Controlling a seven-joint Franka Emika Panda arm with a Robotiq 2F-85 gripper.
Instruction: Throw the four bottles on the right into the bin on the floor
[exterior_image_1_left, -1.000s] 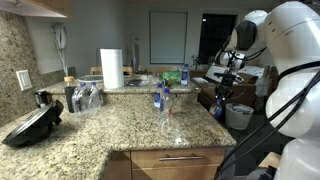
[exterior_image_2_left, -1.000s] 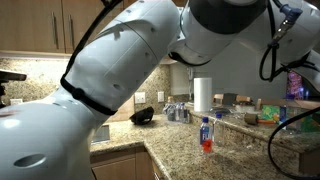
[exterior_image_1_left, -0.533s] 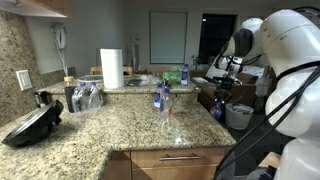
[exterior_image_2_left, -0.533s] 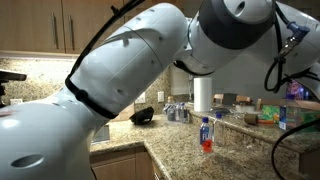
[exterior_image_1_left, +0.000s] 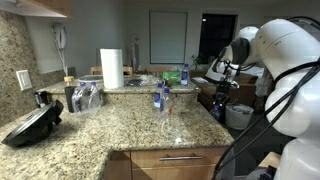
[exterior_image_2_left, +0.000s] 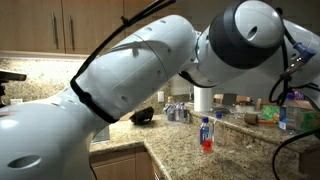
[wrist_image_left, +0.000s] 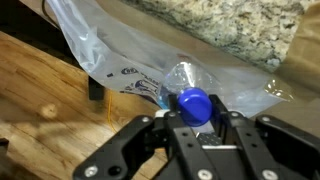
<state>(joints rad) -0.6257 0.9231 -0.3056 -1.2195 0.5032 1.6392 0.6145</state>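
Pinched between the dark metal fingers of the gripper (wrist_image_left: 197, 120), low centre of the wrist view: a small clear plastic bottle (wrist_image_left: 180, 78), its body crinkled and see-through, its round glossy blue cap (wrist_image_left: 194, 101) turned toward the lens. Jaws drawn in tight on it at the cap end. Behind the bottle, thin wrinkled translucent film (wrist_image_left: 100, 50) with faint printing across the upper left, speckled tan-and-grey granite (wrist_image_left: 225, 25) at the upper right, and wood-grain boards (wrist_image_left: 35, 115) down the left. In an exterior view, right of centre past the counter's end and a little up and left of the bin (exterior_image_1_left: 240, 117): the same tool, small and dark. Bin round, pale grey, with a whitish liner over the rim, low on the floor. Upright on the polished, mottled granite counter (exterior_image_2_left: 190, 160), a blue-labelled bottle (exterior_image_2_left: 205, 134) with a blue cap. On the raised ledge beyond, a bluish bottle (exterior_image_1_left: 184, 74) and a smooth white paper-towel roll (exterior_image_1_left: 111, 68). At lower left, a black angular device (exterior_image_1_left: 30, 125). Glossy white arm shell (exterior_image_2_left: 150, 80) filling much of an exterior view. Brown wooden cabinets (exterior_image_2_left: 60, 30) above, a drawer front with a metal bar handle (exterior_image_1_left: 180, 158) below, and a dark window (exterior_image_1_left: 215, 35) at upper right.
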